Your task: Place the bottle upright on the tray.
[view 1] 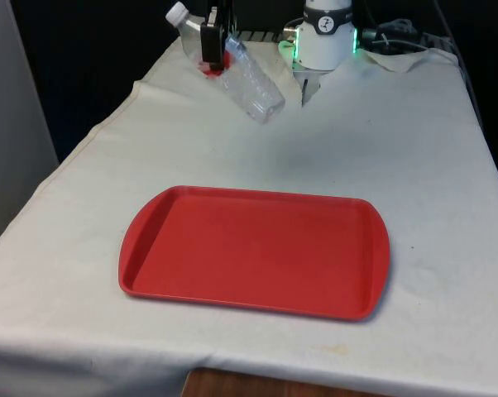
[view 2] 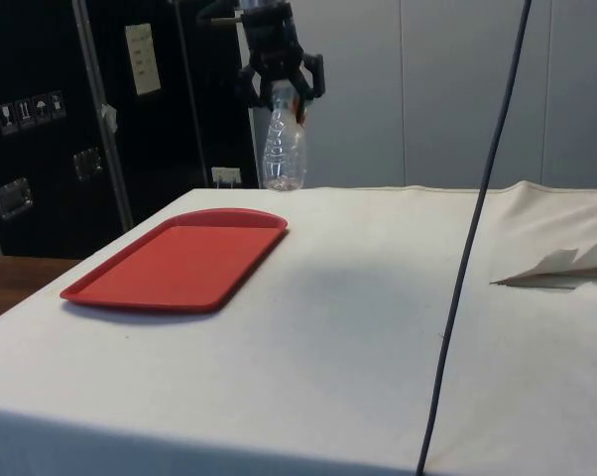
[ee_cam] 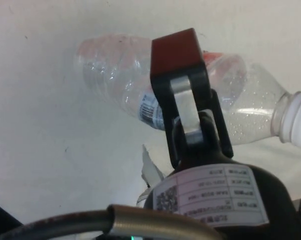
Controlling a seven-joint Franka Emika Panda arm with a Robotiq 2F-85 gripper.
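— Where is the bottle (view 1: 247, 83) right now?

— Up in the air, over the far end of the table (view 1: 414, 165). The gripper (view 1: 213, 43) has it. The two fingers (ee_cam: 176, 55) are pinching the bottle around its middle.

— Is it standing straight?

— Not from the front. There it leans, with the white cap (view 1: 176, 13) up toward the front view's left and the bottom down toward the front view's right. From the side view it looks almost straight up and down.

— Is anything in it?

— It looks clear and empty, with a bit of red label under the fingers.

— And the tray (view 1: 150, 248)?

— The red tray lies flat on the white cloth, nearer the front edge. The bottle hangs behind it, well apart, not touching the tray or the cloth.
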